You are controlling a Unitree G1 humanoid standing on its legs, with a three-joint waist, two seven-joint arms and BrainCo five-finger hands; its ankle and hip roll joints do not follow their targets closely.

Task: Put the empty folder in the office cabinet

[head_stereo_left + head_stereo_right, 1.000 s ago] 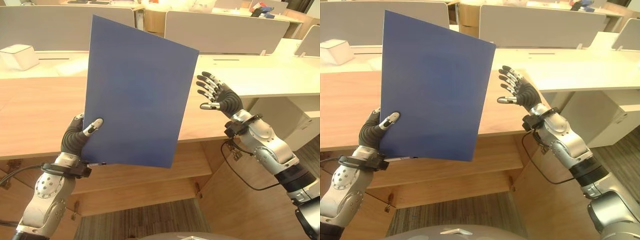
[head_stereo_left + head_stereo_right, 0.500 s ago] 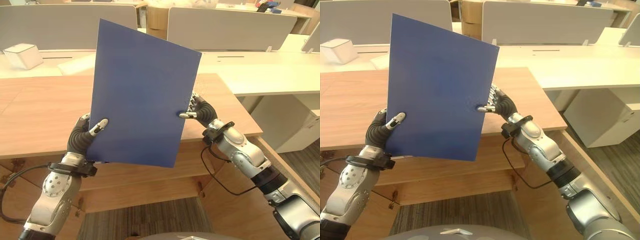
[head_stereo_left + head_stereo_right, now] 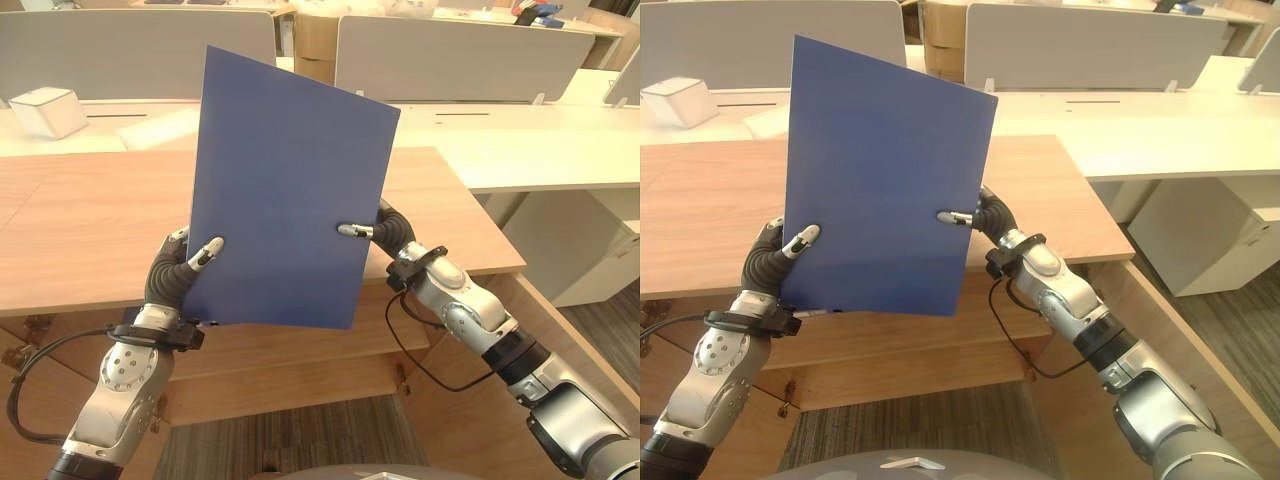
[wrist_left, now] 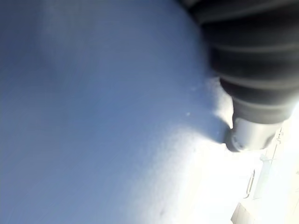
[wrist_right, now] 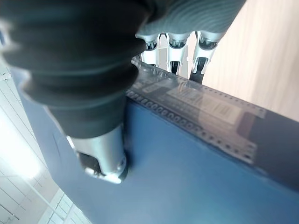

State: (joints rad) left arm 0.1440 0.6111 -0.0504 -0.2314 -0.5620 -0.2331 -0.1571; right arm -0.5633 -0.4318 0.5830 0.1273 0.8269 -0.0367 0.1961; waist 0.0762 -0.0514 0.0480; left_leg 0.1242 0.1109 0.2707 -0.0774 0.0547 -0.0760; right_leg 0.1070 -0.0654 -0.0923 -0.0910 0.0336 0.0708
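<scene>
The flat blue rectangular plastic folder point(image 3: 285, 190) is held upright above the wooden surface point(image 3: 80, 220), pinched at its lower corner by the left robot hand point(image 3: 180, 275). A second ago the right robot hand point(image 3: 385, 228) hovered spread beside it; now thumb and fingers are closing on the opposite edge. With the left hand gripping, I judge the folder steady enough to carry toward the cabinet.
</scene>
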